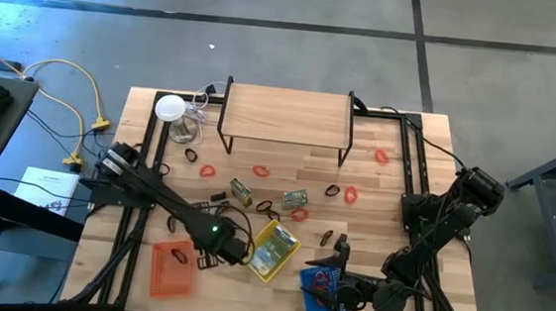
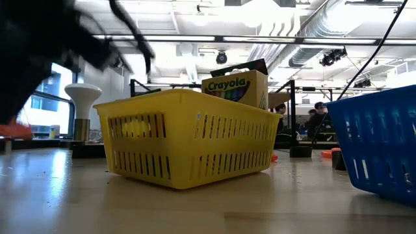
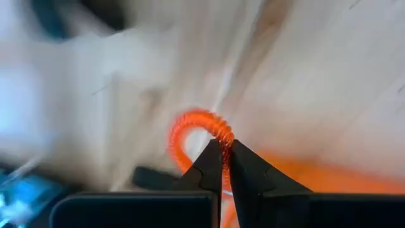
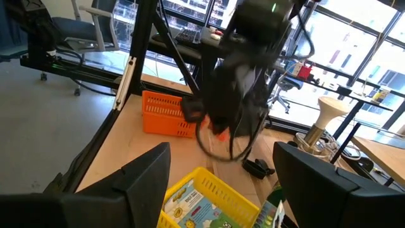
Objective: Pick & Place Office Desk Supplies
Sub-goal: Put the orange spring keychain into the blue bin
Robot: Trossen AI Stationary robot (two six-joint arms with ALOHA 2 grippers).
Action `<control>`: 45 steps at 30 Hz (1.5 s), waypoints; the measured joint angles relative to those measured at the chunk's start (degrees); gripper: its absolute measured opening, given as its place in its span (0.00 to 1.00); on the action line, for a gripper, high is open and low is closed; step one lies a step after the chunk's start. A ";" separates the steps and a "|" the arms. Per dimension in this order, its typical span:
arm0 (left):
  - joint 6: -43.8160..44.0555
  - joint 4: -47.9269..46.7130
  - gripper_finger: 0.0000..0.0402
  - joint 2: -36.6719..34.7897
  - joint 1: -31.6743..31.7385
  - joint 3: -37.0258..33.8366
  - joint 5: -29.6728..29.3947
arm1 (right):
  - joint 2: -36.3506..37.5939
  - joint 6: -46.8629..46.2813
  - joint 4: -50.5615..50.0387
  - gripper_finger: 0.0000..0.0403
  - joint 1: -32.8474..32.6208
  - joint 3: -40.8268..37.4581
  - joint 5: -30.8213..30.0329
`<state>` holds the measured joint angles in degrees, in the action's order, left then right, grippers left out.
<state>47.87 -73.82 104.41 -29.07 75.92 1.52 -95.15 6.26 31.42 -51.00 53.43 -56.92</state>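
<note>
Most supplies are unsorted: red loops [image 1: 260,171] and black clips [image 1: 333,191] dot the bench [image 1: 392,224], while the left claw [image 3: 222,170] pinches one red band [image 3: 196,130] beside the orange basket [image 1: 172,267]; the right claw [image 4: 221,171] gapes empty.

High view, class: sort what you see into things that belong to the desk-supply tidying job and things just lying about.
Job: red loops, black clips, green packets, left gripper shut on a loop.
Lying about: white disc, wooden shelf, yellow cable.
</note>
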 joint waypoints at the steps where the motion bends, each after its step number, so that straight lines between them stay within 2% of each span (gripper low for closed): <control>1: 0.01 -1.37 0.02 -0.24 -0.37 1.46 -1.21 | 0.00 0.00 0.00 0.66 0.00 0.00 0.00; 6: -0.23 0.49 0.01 -2.33 -2.73 10.20 -11.23 | 0.00 0.02 0.00 0.66 0.02 0.00 0.02; 9: -2.30 8.83 0.01 -2.95 -5.02 13.28 -17.76 | 0.00 0.02 0.01 0.66 0.02 0.00 0.06; 12: -10.08 23.11 0.01 -3.66 -7.69 13.61 -20.81 | 0.00 0.03 0.00 0.66 0.02 0.00 0.08; 16: -21.76 46.37 0.01 -2.64 -9.68 13.68 -21.21 | 0.00 0.04 0.02 0.66 0.24 0.00 1.48; 19: -28.04 61.04 0.01 -1.12 -10.00 13.68 -20.86 | 0.00 0.02 0.02 0.66 0.83 0.00 9.27; 21: -31.13 67.04 0.01 -0.09 -9.99 13.70 -20.73 | 0.00 -0.07 0.11 0.66 1.31 0.00 15.92; 24: -33.23 70.77 0.01 1.45 -9.40 13.70 -20.57 | 0.00 -2.33 0.46 0.66 2.35 0.00 22.96; 29: -33.56 72.70 0.01 3.70 -7.28 13.69 -18.13 | 0.00 -4.78 0.32 0.66 4.00 0.00 23.89; 36: -34.51 73.88 0.01 4.45 -5.58 13.68 -17.30 | 0.02 -8.43 -2.62 0.63 5.46 -0.02 30.70; 41: -34.54 73.83 0.01 4.45 -5.56 13.68 -17.31 | 0.02 -8.04 -2.97 0.46 5.42 -0.01 30.58; 45: -34.52 73.41 0.01 4.45 -5.58 13.68 -17.31 | 0.02 -7.50 -3.89 0.23 5.42 -0.02 30.11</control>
<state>13.36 -0.40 108.86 -34.65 89.60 -15.79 -95.13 -1.23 27.53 -45.58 53.41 -26.81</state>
